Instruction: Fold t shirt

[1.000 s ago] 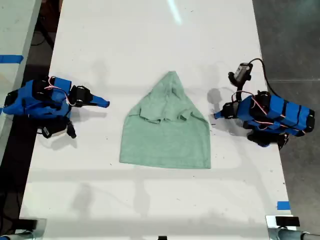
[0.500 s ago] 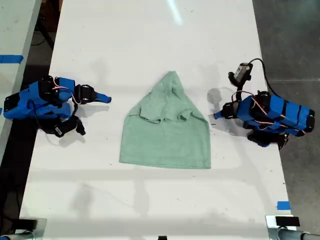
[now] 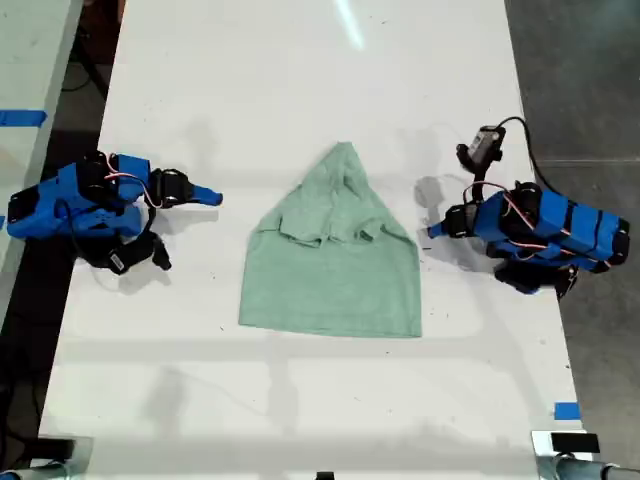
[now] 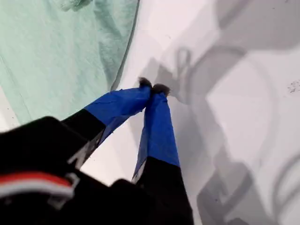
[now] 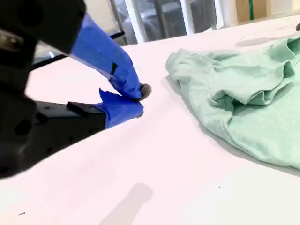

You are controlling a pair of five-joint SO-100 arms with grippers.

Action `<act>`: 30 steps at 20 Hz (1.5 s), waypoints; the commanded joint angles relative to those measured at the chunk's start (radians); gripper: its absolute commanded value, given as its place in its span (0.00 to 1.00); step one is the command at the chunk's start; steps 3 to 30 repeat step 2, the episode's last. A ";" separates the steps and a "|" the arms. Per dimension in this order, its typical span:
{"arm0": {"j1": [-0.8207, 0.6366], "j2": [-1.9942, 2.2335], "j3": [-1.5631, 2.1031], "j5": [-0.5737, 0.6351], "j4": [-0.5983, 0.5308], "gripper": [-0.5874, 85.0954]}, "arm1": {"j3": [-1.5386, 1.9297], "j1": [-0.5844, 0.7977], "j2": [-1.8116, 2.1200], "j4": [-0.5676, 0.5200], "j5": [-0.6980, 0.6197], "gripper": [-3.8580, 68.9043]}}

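Presently the t shirt [image 3: 332, 255] lies part-folded mid-desk [image 3: 300, 80], apart from both arms; my first pincer [image 4: 153, 89] is pressed together empty, my second pincer [image 5: 138, 101] nearly so, and a shallow pinch risks lifting one layer and undoing the fold.

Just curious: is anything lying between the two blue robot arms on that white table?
Yes: the pale mint-green cloth t shirt, partly folded, lies between them in the exterior view, with bare white table on either side of it.

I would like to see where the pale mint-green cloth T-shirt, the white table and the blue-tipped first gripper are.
pale mint-green cloth T-shirt [image 3: 330, 280]: exterior view, flat lower body panel.
white table [image 3: 300, 80]: exterior view, bare surface above the shirt.
my first gripper [image 4: 153, 87]: first wrist view, where the closed blue fingertips meet.
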 commanded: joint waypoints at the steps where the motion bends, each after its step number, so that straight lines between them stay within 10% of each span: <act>1: -0.012 0.008 -0.003 0.006 -0.018 0.00 | 0.034 0.006 0.009 -0.005 0.003 0.06; 30: -0.012 0.008 -0.003 0.006 -0.018 0.00 | 0.034 0.006 0.009 -0.005 0.003 0.06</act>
